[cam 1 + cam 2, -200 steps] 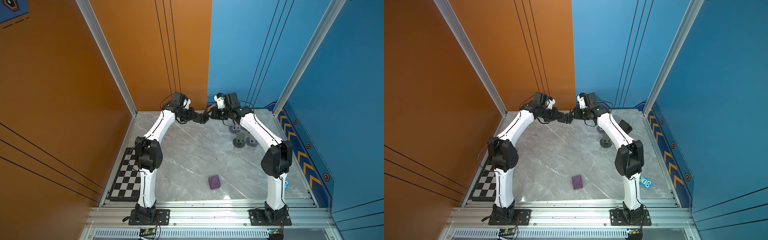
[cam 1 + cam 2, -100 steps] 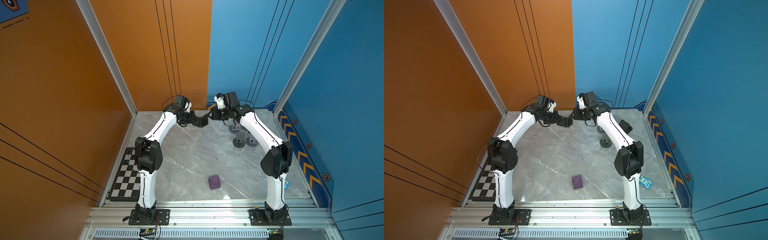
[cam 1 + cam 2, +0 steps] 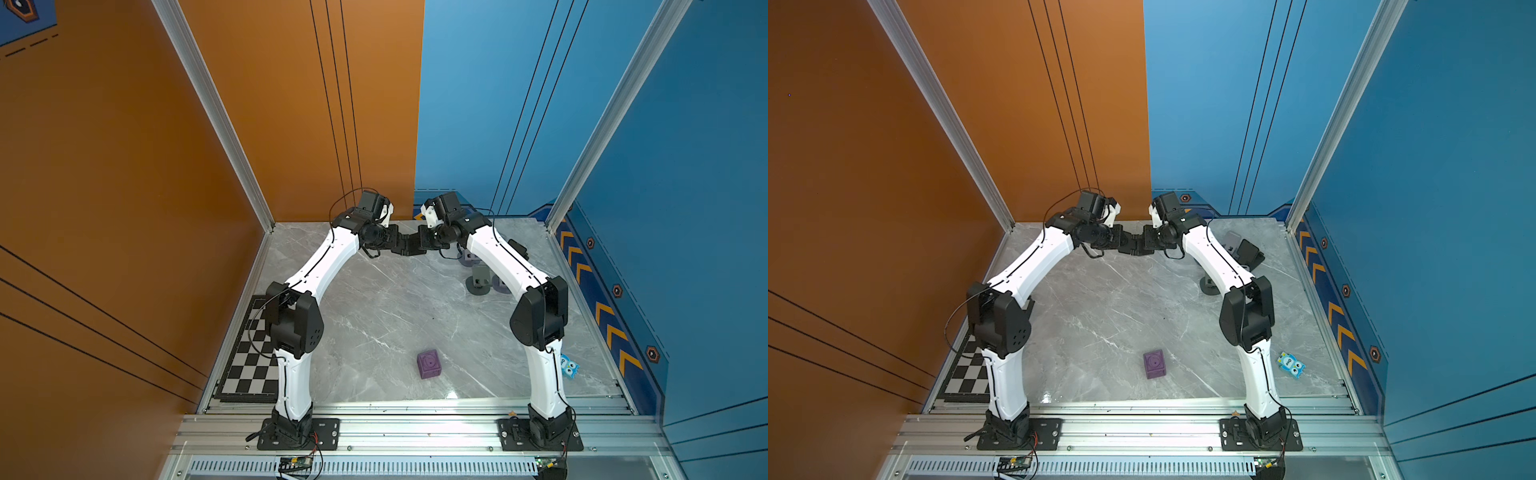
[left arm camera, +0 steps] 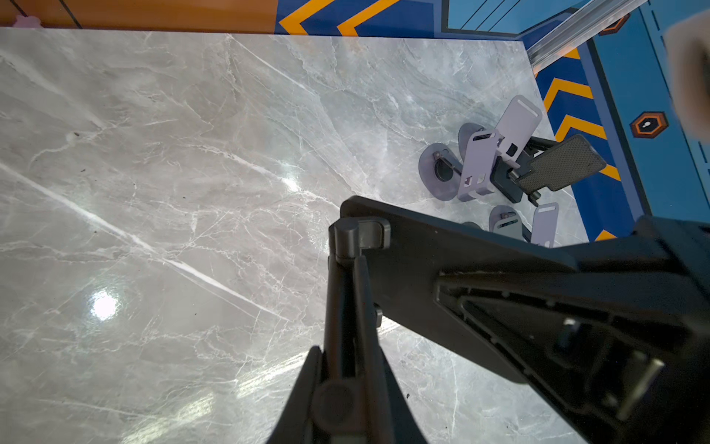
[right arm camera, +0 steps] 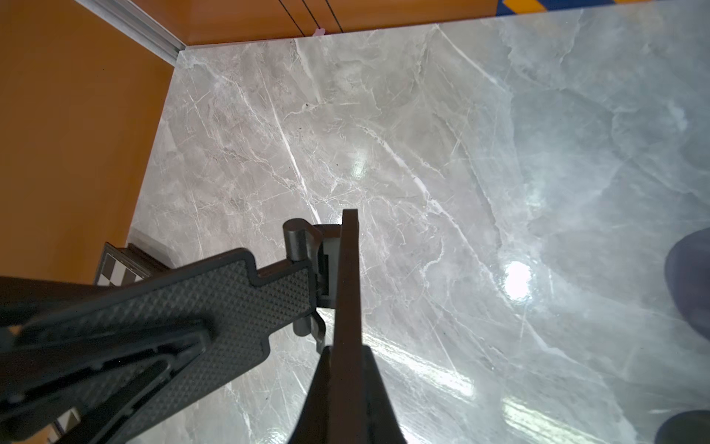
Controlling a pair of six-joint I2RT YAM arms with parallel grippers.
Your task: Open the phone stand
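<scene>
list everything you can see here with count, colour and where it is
black phone stand: one, black, held between both grippers above the far middle of the table
other phone stands: several, exact count unclear, lilac, grey and black, clustered at the far right
cube: one, purple, near the front centre
small toy: one, blue, front right, beside the right arm
checkerboard: one, black and white, front left edge
table: one, grey marble, under it all
left gripper: one, black, shut on the stand's textured plate
right gripper: one, black, shut on the edge of the stand's plate
arms: two, white and black, bases on the front rail
</scene>
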